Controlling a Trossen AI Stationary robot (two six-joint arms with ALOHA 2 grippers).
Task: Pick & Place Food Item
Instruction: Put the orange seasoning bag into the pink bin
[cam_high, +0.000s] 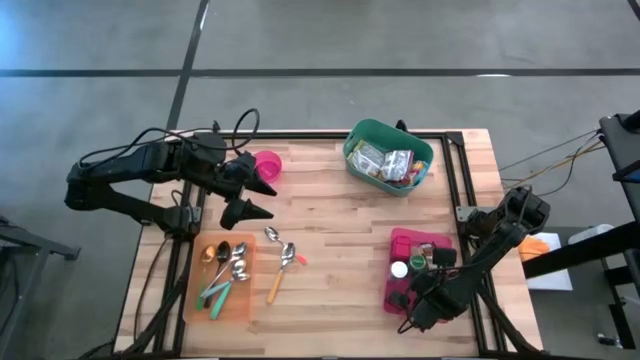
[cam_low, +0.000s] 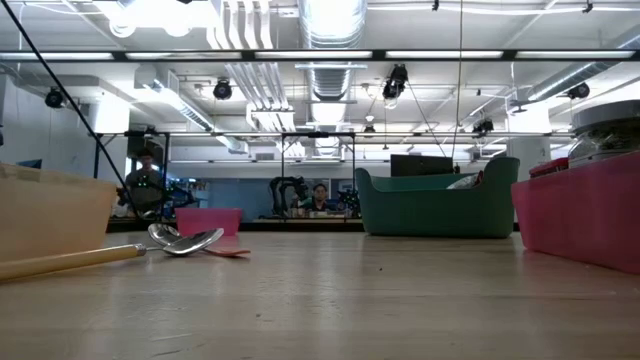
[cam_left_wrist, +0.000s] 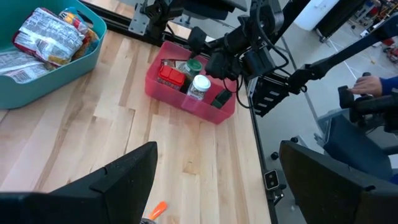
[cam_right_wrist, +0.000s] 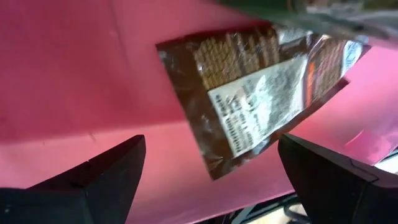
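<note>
While spread wide over the red bin (cam_high: 402, 243) at lower right of the high view, right gripper (cam_high: 432, 283) grips nothing. Directly ahead of its fingers (cam_right_wrist: 106, 171) in the right wrist view: a brown snack packet (cam_right_wrist: 261, 93) with a white label, lying flat on the bin's red floor, long axis running diagonally from upper right to lower left of that frame, one crumpled corner at bottom centre. Also standing in the bin: a white-capped jar (cam_left_wrist: 199, 87), a green-lidded jar (cam_left_wrist: 193, 66), a red-lidded container (cam_left_wrist: 169, 77) and a dark block (cam_left_wrist: 221, 98).

Upper centre-right of the high view: teal basket (cam_high: 361, 137) packed with more wrapped snacks (cam_high: 388, 162). Lower left: orange tray (cam_high: 240, 300) holding spoons (cam_high: 234, 262) and green-handled utensils (cam_high: 216, 294); just right of it, loose on the wood, a wooden-handled spoon (cam_high: 279, 272) and a small spoon (cam_high: 272, 236). Pink cup (cam_high: 267, 165) at upper centre-left, close beside left gripper (cam_high: 265, 197), which hangs above the table with fingers apart, empty.

Light butcher-block table (cam_high: 340, 300) in a dark metal frame, on grey concrete floor. Beyond, in the low view: an open hall with ceiling ducts, strip lights and distant seated people (cam_low: 320, 195). A person's hand (cam_left_wrist: 367, 84) on a dark handle at the right edge of the left wrist view.
</note>
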